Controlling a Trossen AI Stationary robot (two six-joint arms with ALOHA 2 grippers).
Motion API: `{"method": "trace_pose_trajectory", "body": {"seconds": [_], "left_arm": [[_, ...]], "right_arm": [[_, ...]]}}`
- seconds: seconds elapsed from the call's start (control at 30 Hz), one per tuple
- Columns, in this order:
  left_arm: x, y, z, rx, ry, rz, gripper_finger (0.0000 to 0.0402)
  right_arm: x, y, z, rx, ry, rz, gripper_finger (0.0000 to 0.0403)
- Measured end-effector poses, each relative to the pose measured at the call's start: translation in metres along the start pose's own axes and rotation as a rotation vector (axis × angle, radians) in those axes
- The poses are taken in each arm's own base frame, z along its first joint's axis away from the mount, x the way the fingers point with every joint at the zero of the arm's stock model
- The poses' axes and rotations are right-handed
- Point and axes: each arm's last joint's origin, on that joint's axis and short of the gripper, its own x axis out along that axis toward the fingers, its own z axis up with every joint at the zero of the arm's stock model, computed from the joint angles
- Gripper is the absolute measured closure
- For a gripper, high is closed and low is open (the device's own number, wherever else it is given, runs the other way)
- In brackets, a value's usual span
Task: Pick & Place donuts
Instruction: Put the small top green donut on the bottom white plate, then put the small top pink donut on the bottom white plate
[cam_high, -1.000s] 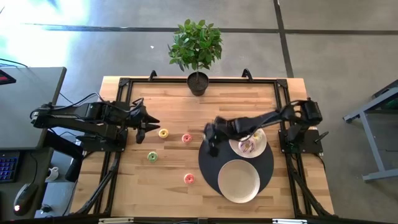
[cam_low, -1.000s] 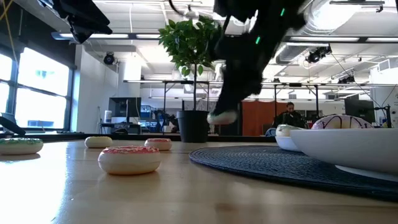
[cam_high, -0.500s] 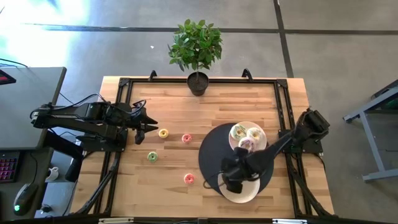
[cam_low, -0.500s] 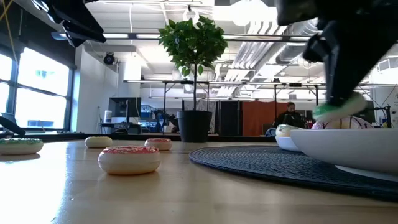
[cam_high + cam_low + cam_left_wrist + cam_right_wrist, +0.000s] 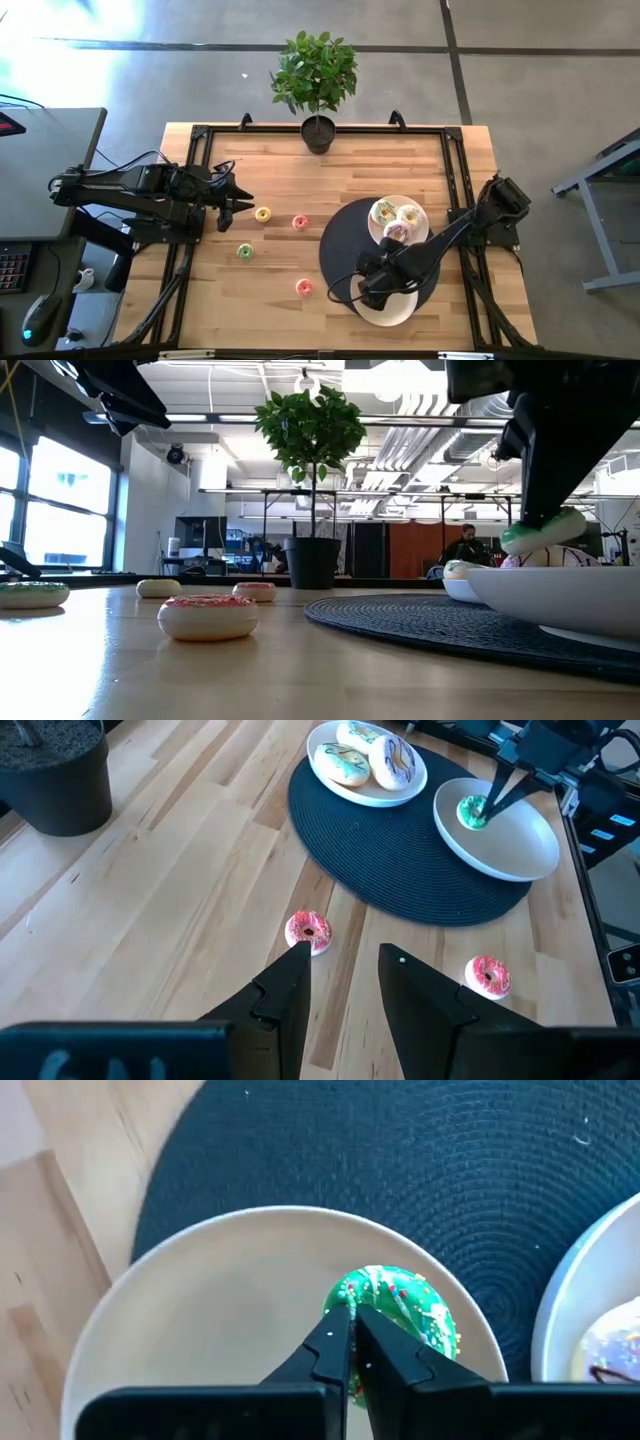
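Note:
My right gripper (image 5: 352,1320) is shut on a green sprinkled donut (image 5: 400,1312) over the near white plate (image 5: 190,1290), which lies on the dark round mat (image 5: 335,262). The far plate (image 5: 425,232) holds three larger frosted donuts (image 5: 368,752). Lying flat on the wood are a yellow donut (image 5: 263,213), a pink one (image 5: 300,222), a green one (image 5: 245,251) and another pink one (image 5: 304,287). My left gripper (image 5: 240,200) is open, hovering left of the yellow donut and touching nothing. My right gripper pinches the green donut by one side of its ring (image 5: 362,1302) between the two fingers, which come from above and point down. The donut hangs tilted below the fingertips (image 5: 543,530), lifted clear above the plate's rim (image 5: 560,582).
A potted plant (image 5: 318,133) stands at the middle of the far edge. Black frame rails run along the table's left and right sides. Bare wood lies between the loose donuts and the near edge. A person sits far off in the room (image 5: 466,547).
My right gripper has carried the green donut from above the mat's left edge toward the table's near-right, to above the near plate, and has stayed about there for the last half second. The donuts on the wood lie where they were.

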Motion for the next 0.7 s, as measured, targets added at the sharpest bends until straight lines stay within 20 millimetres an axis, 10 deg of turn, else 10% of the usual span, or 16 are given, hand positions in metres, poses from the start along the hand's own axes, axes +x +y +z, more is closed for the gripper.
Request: {"method": "trace_pose_trajectory", "body": {"seconds": [0.43, 0.7], "left_arm": [[0.0, 0.0, 0.0, 0.0, 0.0, 0.0, 0.0283], [0.0, 0.0, 0.001, -0.001, -0.006, -0.003, 0.0283]], "right_arm": [[0.001, 0.003, 0.004, -0.01, -0.012, 0.053, 0.0301], [-0.002, 0.007, 0.062, -0.101, -0.564, 0.023, 0.0289]]}}
